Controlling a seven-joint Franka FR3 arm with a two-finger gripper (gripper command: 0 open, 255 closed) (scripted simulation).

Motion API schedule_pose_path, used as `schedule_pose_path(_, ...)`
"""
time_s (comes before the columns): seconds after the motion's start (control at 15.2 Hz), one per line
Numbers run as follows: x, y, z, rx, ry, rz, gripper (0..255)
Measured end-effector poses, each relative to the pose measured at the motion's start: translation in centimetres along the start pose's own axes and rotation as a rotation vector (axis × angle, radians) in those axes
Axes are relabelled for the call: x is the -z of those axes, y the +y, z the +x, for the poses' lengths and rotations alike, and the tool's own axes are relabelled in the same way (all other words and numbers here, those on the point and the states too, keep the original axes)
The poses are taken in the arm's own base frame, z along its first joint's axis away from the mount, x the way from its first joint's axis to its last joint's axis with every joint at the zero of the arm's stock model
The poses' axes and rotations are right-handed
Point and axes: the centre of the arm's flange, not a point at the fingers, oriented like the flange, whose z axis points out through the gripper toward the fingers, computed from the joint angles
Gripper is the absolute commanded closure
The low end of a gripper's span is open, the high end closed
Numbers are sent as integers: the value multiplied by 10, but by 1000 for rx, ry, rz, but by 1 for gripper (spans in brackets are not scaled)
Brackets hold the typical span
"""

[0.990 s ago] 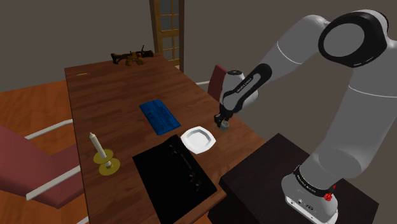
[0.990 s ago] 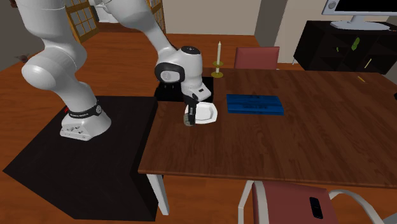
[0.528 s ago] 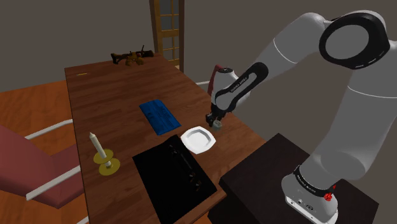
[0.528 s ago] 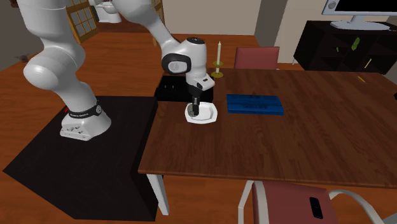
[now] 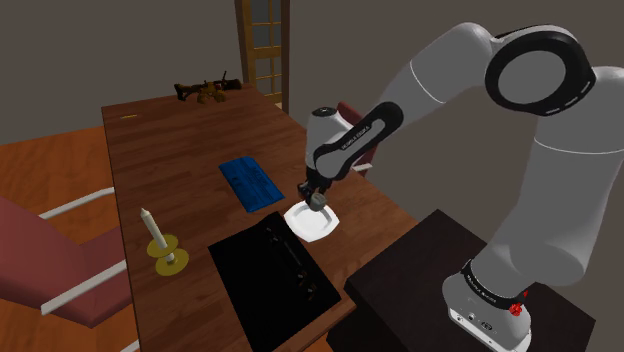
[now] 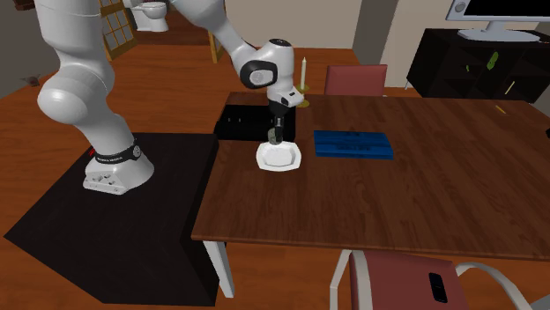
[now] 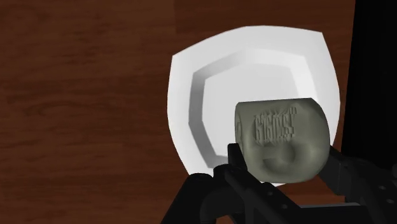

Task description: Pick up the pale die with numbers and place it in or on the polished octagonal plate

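Observation:
My gripper [image 7: 283, 170] is shut on the pale grey-green die [image 7: 280, 140], whose embossed face shows between the black fingers [image 7: 236, 163]. The white octagonal plate [image 7: 254, 51] lies on the wooden table directly under the die, with a gap between them. In the shoulder view the gripper [image 5: 314, 197] hangs just above the plate [image 5: 322, 228], and the die [image 5: 318, 203] sits at its tips. From the second exterior view the gripper [image 6: 276, 136] points straight down over the plate [image 6: 287, 161] near the table's edge by the stand.
A blue flat thing [image 5: 250, 183] lies just beyond the plate. A black mat [image 5: 275, 275] borders the plate on the near side, with a candle in a yellow holder [image 5: 158, 240] beside it. Red chairs [image 6: 414, 282] stand around the table, and the dark stand [image 5: 430, 265] sits close by.
The arm has swung toward the shoulder view's left, carrying the die from beside the plate's edge to a spot over the plate. The grip stayed shut.

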Motion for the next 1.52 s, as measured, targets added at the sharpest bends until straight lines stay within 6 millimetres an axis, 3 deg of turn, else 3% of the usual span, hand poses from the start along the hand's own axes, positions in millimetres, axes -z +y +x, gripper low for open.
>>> schedule_pose_path(0.92,-72,-6,1,-1,-1,0,255)
schedule_pose_path(1.39,-78,-5,1,-1,0,0,255)
schedule_pose_path(1.45,-78,-5,1,-1,0,0,0)
schedule_pose_path(1.52,-78,-5,1,-1,0,0,0)
